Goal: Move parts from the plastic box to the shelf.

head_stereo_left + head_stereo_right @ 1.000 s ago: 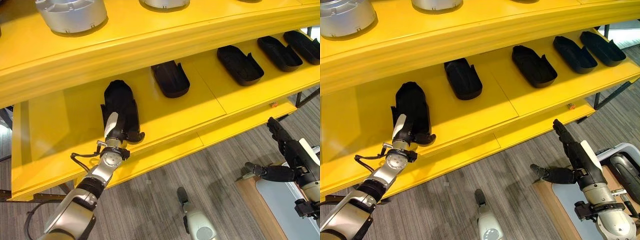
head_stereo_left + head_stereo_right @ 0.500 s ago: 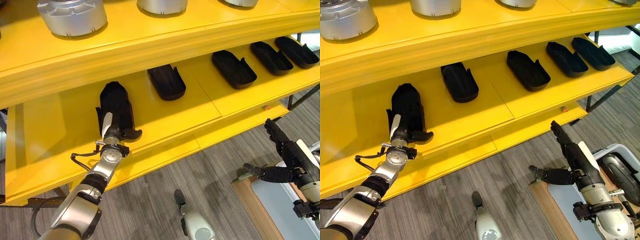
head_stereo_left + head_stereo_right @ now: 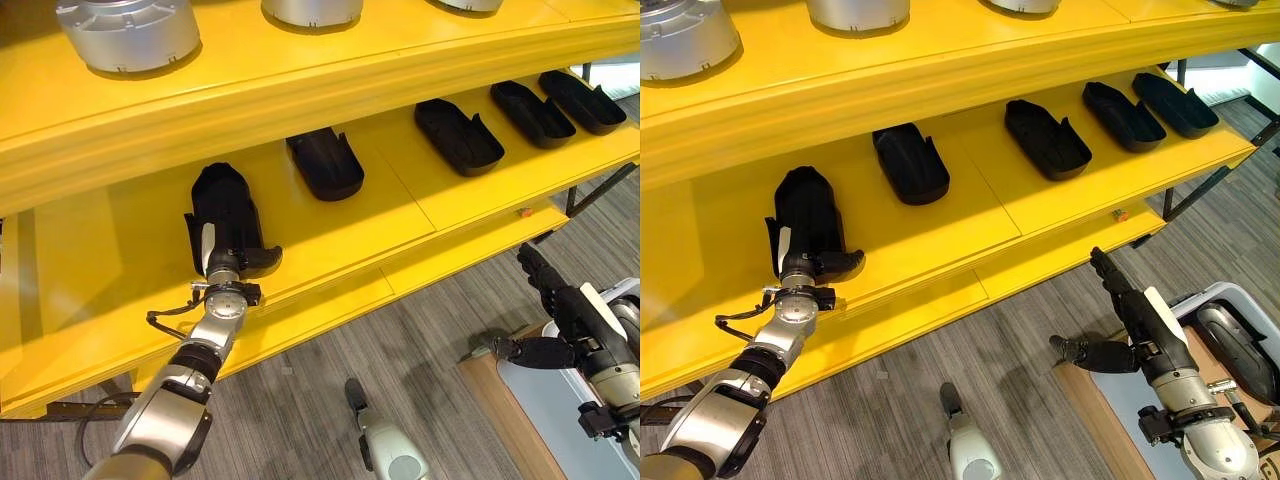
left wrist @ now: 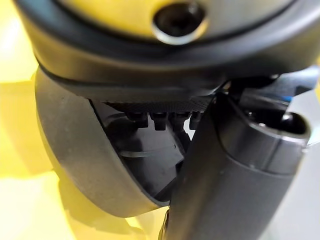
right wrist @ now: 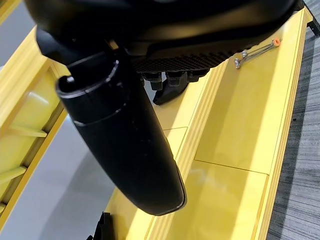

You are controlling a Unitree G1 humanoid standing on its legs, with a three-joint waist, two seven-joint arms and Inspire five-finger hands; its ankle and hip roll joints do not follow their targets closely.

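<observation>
Item: black moulded part [image 3: 224, 203], lying on the lower shelf [image 3: 330, 235] near its front lip, left end of a row w/ four like parts [image 3: 1046, 138]. My left hand [image 3: 222, 262] is on its near end — fingers look laid along it, thumb out to the side; true grip I cannot tell. To do well: loosen gently, draw straight back, don't drag it off the lip. Right hand [image 3: 1132, 320] spread, idle over grey carpet floor [image 3: 430, 310]. Upper shelf [image 3: 300, 60] holds silver round housings [image 3: 130, 30].

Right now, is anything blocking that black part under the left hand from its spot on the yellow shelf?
Nothing visible: the black part already lies on the yellow shelf, with the left hand on it.
</observation>
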